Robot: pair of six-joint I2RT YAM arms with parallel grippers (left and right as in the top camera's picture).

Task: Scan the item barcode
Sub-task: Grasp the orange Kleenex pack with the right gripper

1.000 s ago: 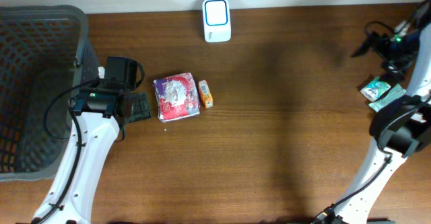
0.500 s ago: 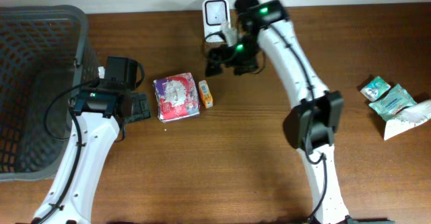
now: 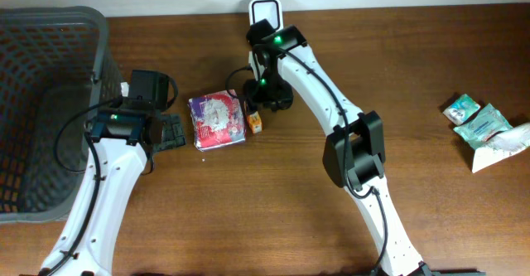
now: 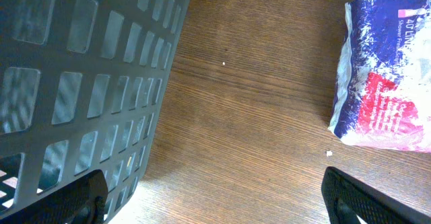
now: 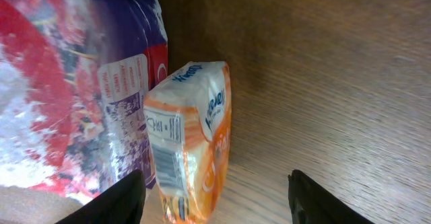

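**First speaker:** What is shown, from left to right?

**Second speaker:** A dark grey plastic mesh basket [image 3: 50, 102] is seen at the left end of the brown wooden table [image 3: 406, 60]. Just beside it the left gripper [image 4: 219, 200] is held low over the wood, its jaws spread wide with nothing between them. Next, a soft purple, red and white packet [image 3: 217, 119] is laid flat. Against its right edge, seemingly touching, a small orange and white packet [image 5: 192, 150] is stood on its side. The right gripper [image 5: 222, 197] is lowered over that small packet, one finger to each side. Its jaws are parted and no grip is made yet. Behind it, at the far edge, a white scanner with a blue-framed face [image 3: 263, 9] is partly hidden by the arm. At the far right, pale green wrapped packets [image 3: 476, 120] are left.

**First speaker:** What has been changed in the last second?

**Second speaker:** Only the right arm. It was parked by the green packets, was swung across to the scanner, and is now brought down over the orange packet. The left arm and every packet are left where they were.

**First speaker:** What is meant by that for the task?

**Second speaker:** The orange packet is judged to be the chosen item. A barcode [image 5: 165, 143] is shown on its pale side panel, so a pick-up and a short carry to the nearby scanner are expected.
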